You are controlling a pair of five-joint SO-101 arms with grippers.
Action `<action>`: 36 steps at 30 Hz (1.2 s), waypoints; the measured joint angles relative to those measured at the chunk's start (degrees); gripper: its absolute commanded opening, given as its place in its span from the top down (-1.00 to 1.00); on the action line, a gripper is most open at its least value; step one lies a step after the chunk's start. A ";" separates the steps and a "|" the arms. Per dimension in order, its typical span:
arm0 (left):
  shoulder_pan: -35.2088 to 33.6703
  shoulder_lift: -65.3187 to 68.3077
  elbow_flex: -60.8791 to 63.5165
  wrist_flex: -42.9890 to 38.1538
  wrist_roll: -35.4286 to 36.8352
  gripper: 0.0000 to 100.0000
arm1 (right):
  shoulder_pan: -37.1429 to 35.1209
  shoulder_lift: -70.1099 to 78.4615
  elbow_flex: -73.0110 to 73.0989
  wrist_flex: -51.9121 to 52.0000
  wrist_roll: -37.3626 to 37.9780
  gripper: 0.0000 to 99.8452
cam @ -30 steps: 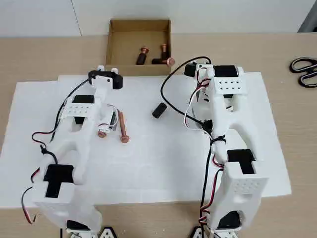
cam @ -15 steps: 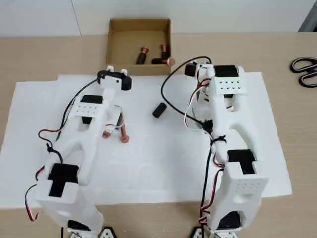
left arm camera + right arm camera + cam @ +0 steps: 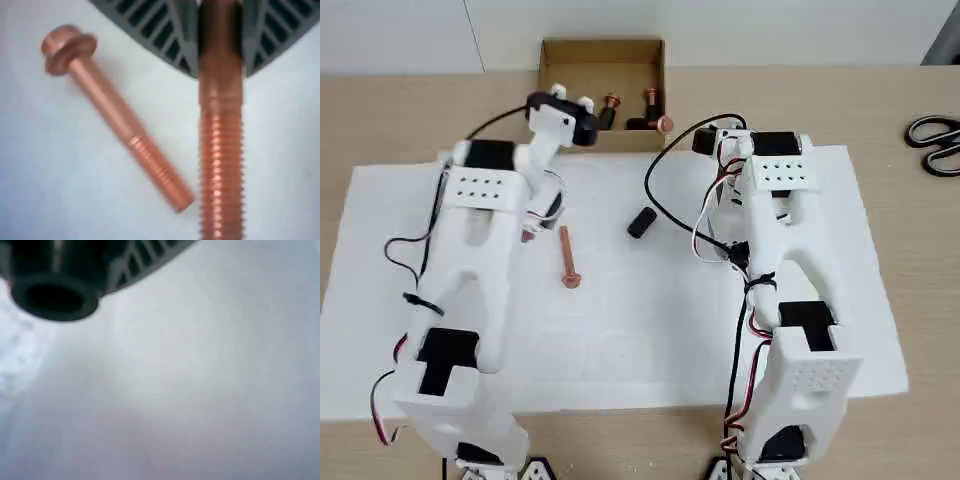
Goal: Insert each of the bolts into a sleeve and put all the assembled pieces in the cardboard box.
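Sheet: a white sheet (image 3: 620,340) covers the table (image 3: 380,120) under both arms.
Loose bolt: the copper loose bolt (image 3: 567,258) lies flat on the sheet just beside the left arm, with its head toward the arm bases and its threaded end pointing away.
Left gripper: the left gripper (image 3: 220,70) is clamped tight on the shank of the held bolt (image 3: 220,160). The threaded end sticks out past the fingertips. The bolt hangs above the sheet, near the loose bolt.
Left arm: its wrist tilts up toward the box, and the black camera mount sits over the box's near wall.
Loose sleeve: the black loose sleeve (image 3: 641,222) lies on the sheet between the two arms, well apart from the loose bolt.
Right gripper: the right gripper (image 3: 70,267) is closed on the black held sleeve (image 3: 54,299), whose open end faces the wrist camera. The sleeve is off the sheet. In the high view the gripper is tucked under its own arm, near the sheet's far edge.
Box: the cardboard box (image 3: 602,48) stands on the table just beyond the sheet's far edge. Three assembled pieces (image 3: 608,110) lie inside, toward its right side.
Scissors: the scissors (image 3: 935,140) lie on the bare table at the far right, off the sheet.
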 measured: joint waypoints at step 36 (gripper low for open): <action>3.34 -41.23 32.62 -4.75 -49.67 0.99 | 0.00 0.00 0.00 0.00 0.00 0.99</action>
